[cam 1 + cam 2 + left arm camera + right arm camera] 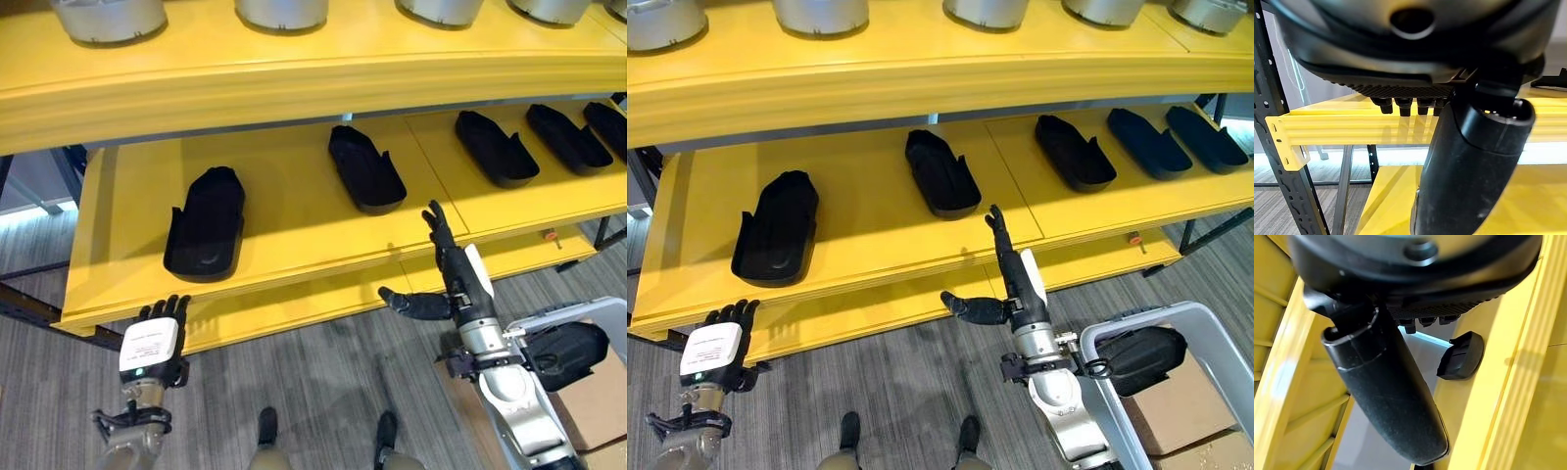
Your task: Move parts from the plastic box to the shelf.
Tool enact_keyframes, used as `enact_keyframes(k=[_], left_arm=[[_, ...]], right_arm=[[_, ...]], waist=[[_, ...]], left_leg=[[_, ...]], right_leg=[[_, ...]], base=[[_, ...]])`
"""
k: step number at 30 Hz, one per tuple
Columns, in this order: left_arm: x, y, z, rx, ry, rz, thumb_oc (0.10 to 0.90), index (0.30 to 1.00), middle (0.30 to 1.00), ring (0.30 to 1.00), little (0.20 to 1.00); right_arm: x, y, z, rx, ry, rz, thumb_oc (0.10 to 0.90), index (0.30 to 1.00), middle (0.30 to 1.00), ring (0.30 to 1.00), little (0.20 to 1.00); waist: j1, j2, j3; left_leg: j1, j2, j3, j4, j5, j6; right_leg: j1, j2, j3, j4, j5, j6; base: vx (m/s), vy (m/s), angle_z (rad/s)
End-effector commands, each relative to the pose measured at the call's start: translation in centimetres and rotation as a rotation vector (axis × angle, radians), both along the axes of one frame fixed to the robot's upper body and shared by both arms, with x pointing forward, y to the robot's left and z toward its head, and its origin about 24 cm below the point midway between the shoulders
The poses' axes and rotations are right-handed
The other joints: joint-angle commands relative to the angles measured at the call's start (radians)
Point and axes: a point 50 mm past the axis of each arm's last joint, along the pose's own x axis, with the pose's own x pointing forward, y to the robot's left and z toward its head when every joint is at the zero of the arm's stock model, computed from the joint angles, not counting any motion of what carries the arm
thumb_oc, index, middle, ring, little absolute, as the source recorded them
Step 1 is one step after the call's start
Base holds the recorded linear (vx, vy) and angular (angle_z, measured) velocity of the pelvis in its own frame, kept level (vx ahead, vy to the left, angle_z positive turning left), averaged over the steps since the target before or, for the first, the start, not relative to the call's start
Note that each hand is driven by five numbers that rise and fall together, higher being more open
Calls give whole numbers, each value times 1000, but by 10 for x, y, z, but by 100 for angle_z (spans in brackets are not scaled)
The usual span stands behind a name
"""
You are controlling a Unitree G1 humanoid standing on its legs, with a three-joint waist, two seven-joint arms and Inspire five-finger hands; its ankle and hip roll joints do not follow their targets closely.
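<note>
While both hands hang empty before the yellow metal shelf point(294, 211), five black moulded plastic parts point(364, 168) already lie on its lower deck, and one more black part point(1136, 358) rests in the grey plastic box point(1205, 338) at the robot's right. Risk, as a judgement: reaching into the box, the right forearm could catch its rim and tip it, or a loose grip could drop the part to the floor. Right hand point(453, 286): fingers straight, thumb spread wide, holding nothing, just off the shelf edge. Left hand point(155, 348): fingers relaxed, empty, below the shelf's front lip.
</note>
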Motion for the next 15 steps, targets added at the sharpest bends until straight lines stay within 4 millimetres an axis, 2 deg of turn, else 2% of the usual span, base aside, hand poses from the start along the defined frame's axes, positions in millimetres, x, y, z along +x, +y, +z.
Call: enact_keyframes(k=[1,5,8,15], left_arm=[[30,17,40,134,-189,5,900,1000,1000,1000,1000],[33,18,42,156,-194,8,900,1000,1000,1000,1000],[38,23,50,176,-236,35,900,1000,1000,1000,1000],[42,29,65,228,-293,40,900,1000,1000,1000,1000]], right_arm=[[3,2,50,103,-282,33,900,1000,1000,1000,1000],[3,3,50,106,-279,43,900,1000,1000,1000,1000],[2,4,50,118,-284,47,900,1000,1000,1000,1000],[1,4,48,117,-276,46,900,1000,1000,1000,1000]], waist=[[-6,-20,-3],[-9,-29,1],[-15,-44,7],[-20,-52,12]], left_leg=[[45,21,25,-9,-61,24],[42,24,30,-9,-62,23],[40,25,37,-9,-62,23],[39,26,51,-9,-66,24]], right_leg=[[44,-51,-35,0,-1,47],[37,-48,-30,0,1,48],[24,-44,-17,0,5,47],[11,-45,-6,0,9,49]], base=[[-10,7,-6],[-3,3,-10],[-1,1,-3],[8,5,-4]])
